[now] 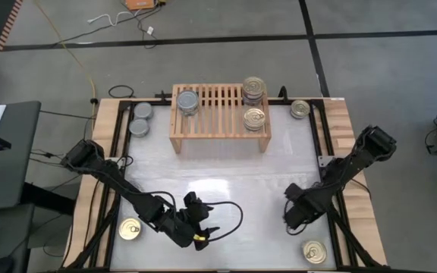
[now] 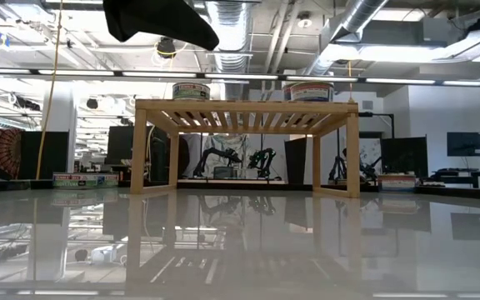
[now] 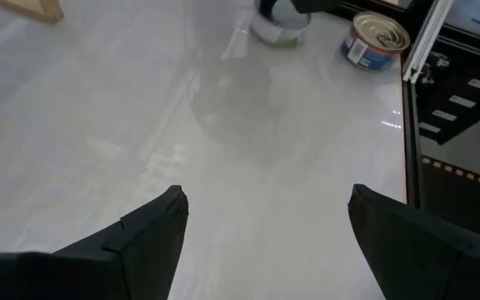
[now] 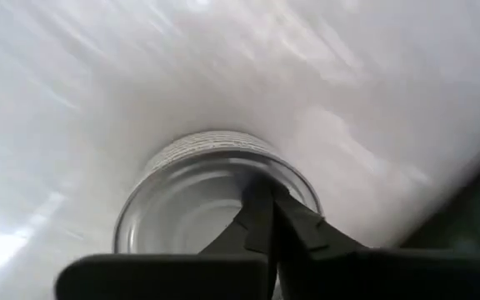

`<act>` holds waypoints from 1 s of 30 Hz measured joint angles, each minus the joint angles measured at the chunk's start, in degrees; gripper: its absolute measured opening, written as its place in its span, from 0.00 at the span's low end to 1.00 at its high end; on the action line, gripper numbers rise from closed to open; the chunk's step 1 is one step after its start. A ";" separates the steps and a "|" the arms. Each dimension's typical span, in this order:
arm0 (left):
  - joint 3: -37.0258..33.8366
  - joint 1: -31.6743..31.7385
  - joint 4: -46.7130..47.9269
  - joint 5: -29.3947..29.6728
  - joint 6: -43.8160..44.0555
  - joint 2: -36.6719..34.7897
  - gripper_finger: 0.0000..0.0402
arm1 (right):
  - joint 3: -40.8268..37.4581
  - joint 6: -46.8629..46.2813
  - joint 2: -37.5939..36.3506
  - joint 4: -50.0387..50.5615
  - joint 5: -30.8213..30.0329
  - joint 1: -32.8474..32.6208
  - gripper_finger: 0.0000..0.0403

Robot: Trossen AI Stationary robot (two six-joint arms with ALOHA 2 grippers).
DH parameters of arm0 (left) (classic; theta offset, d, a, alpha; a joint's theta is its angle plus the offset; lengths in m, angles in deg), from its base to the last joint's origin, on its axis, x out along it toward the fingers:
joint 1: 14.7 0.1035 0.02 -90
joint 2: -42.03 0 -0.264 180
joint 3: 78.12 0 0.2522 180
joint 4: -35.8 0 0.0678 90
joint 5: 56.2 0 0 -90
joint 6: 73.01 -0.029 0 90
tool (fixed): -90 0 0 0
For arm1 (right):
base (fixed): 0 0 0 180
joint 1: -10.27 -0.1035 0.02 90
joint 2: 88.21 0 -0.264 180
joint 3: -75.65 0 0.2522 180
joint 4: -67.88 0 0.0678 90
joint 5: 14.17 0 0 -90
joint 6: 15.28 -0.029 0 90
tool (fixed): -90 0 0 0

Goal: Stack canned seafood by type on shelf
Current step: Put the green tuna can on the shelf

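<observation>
My right gripper [image 4: 261,242] hangs over a silver tin [image 4: 198,196] directly beneath it, fingers together, not gripping. My left gripper [image 3: 265,242] waits spread apart; the shelf [image 1: 218,114] stands well ahead, tins grouped by lid colour.

Right wrist view: a silver tin [image 4: 215,196] sat directly under the right gripper [image 4: 265,225]; its near side was covered by the dark fingers [image 4: 307,233] and cut off by the frame edge. Label partly visible.

High view: the same tin was hidden beneath the right gripper [image 1: 297,213].

Left wrist view: well ahead of the left gripper [image 3: 265,242], the same tin [image 3: 279,25] was partly cut by the frame edge and partly covered by a dark arm part.

Low view: an arm [image 2: 161,21] was cropped at the top edge; which arm could not be told. Tin labels on the shelf [image 2: 244,112] were too small to read.
</observation>
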 joint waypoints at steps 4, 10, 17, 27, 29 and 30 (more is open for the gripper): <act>0.00 -0.53 0.03 -0.03 0.60 0.00 0.79 | 1.23 2.23 0.07 -13.24 -6.81 3.26 0.03; -0.02 -0.82 1.48 -0.23 2.32 -0.78 0.79 | 0.96 12.08 1.93 -36.84 -10.34 10.17 0.04; -0.02 -0.82 6.40 -0.68 8.46 -4.48 0.79 | 0.98 18.04 1.67 -45.35 -10.48 12.99 0.05; -0.02 -0.34 6.51 -0.54 14.08 -4.74 0.79 | 0.98 2.79 -2.53 -32.67 -11.07 6.14 0.08; -0.02 0.08 6.10 -0.56 14.71 -4.74 0.79 | 0.98 -1.43 -3.31 -28.97 -11.15 3.97 0.07; -0.02 0.34 5.90 -0.77 14.78 -4.74 0.79 | 0.98 -3.31 -3.57 -27.49 -11.14 2.86 0.07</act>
